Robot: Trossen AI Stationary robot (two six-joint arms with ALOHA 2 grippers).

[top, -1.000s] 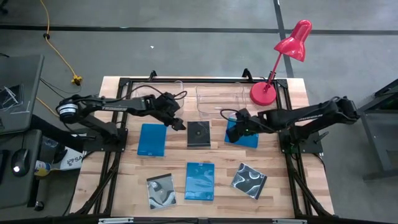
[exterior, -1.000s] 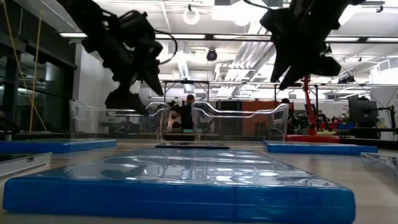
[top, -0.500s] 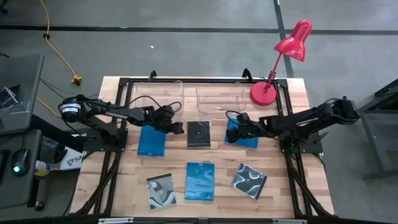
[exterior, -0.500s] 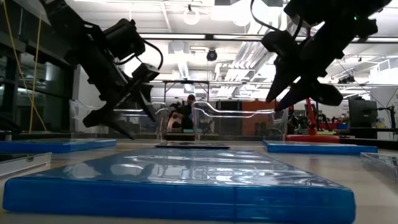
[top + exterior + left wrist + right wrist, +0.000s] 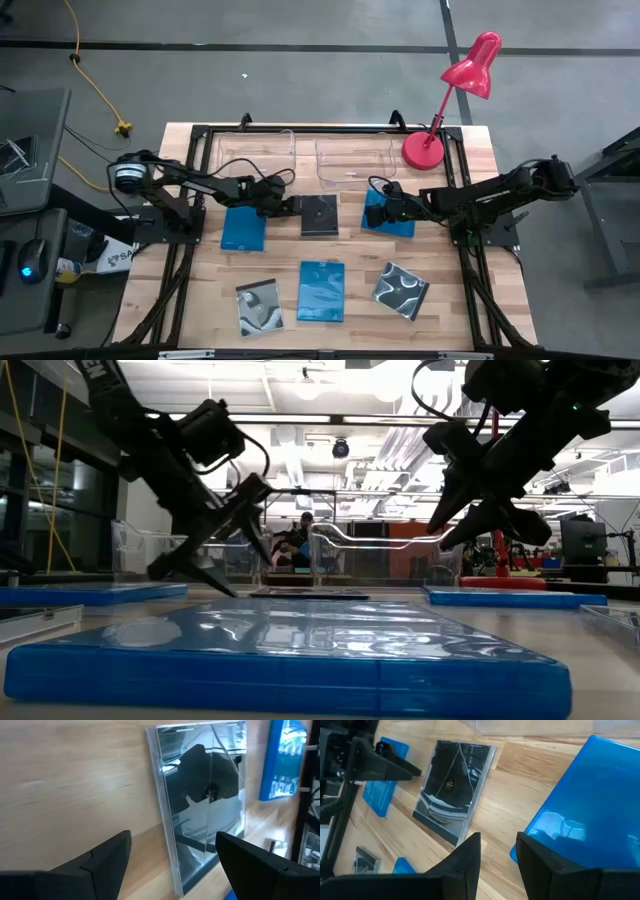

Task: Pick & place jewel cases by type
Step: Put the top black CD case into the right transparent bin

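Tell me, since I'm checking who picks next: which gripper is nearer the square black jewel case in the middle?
Left. The left gripper sits open right beside the square black jewel case; the right gripper hovers farther off, over the blue rectangular case.

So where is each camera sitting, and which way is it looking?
High view: above the table, looking straight down; both arms show.
Low view: at tabletop height, looking across; both arms hang in.
Left wrist view: on the left arm, facing the black jewel case; open left gripper shows.
Right wrist view: facing the same case; right gripper shows.
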